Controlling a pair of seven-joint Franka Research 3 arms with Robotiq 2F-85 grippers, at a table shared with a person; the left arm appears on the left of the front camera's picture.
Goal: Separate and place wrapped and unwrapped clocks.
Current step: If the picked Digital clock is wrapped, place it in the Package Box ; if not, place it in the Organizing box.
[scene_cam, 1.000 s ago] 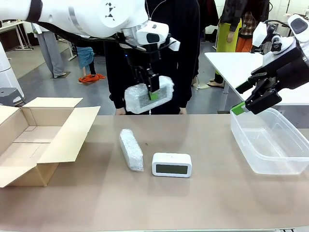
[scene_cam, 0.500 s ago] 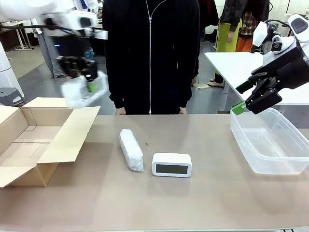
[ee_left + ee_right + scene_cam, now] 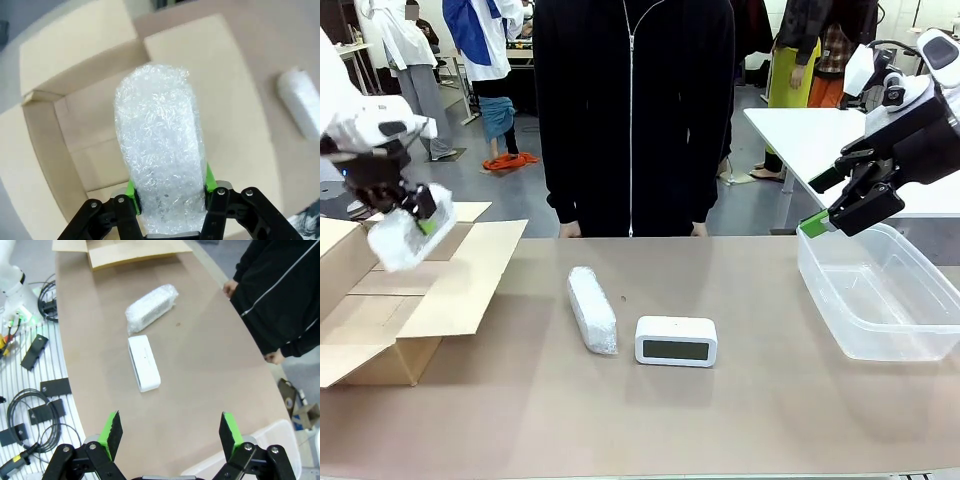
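Clocks number three, two in bubble wrap and one bare. One wrapped clock hangs in the air over the open cardboard box at the left end of the table. It is clamped at its lower end between the green pads of the left gripper. The left wrist view looks down past it into the box, whose flaps are spread wide and whose floor shows as bare cardboard (the bundle hides the middle of it).

A second wrapped clock lies flat on the table near the middle, touching no gripper. Just beside it, on the right, the bare clock stands with its dark screen towards the robot.

At the right end sits a clear plastic tub. The table colour shows through its bare bottom. The right gripper hovers above the tub's near left corner, its fingers spread wide apart with nothing between them. A person in a black zipped top stands at the far edge of the table.
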